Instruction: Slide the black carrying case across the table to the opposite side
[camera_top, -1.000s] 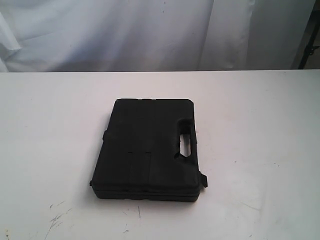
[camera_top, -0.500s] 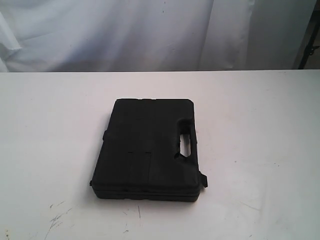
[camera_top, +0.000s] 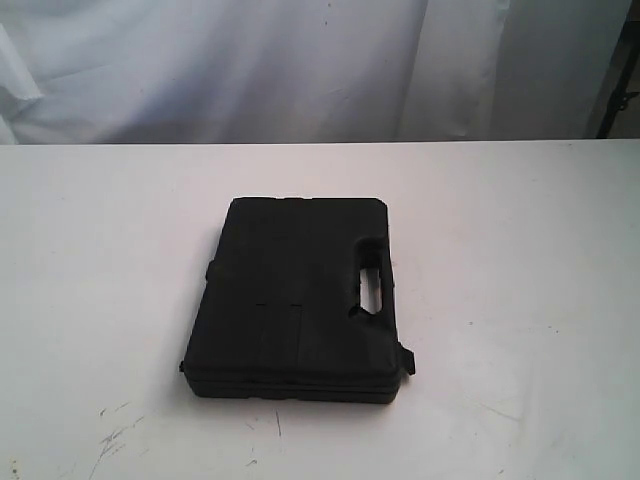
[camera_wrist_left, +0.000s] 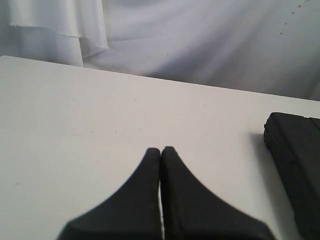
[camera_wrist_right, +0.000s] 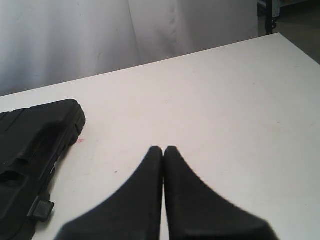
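Left gripper (camera_wrist_left: 160, 150): clenched, both black fingers pressed tip to tip, nothing held. Poised over bare white table (camera_wrist_left: 75, 125), clear of the surface as far as the wrist view tells. Corner of the case (camera_wrist_left: 295, 165) at the edge of that view, apart from the fingertips.

Exterior view, left part of table (camera_top: 90, 250): faint dark scratches (camera_top: 115, 435) near the front edge. White curtain (camera_top: 300, 70) behind the far edge.

Middle: case (camera_top: 290, 310) flat on the table, matte black, rectangular, closed, slightly skewed to the table edge. Small tab (camera_top: 207, 270) on its left side. Handle slot (camera_top: 373, 290) along its right side, white table visible through the opening. Latch tab (camera_top: 405, 358) sticking out at the near right corner.

Right gripper (camera_wrist_right: 163, 149): likewise clenched, fingers shut flat against each other, empty. Over bare table, case (camera_wrist_right: 35, 135) off to one side and not touched. Tiny pink spot (camera_wrist_right: 79, 141) on the table just beside the case's corner.
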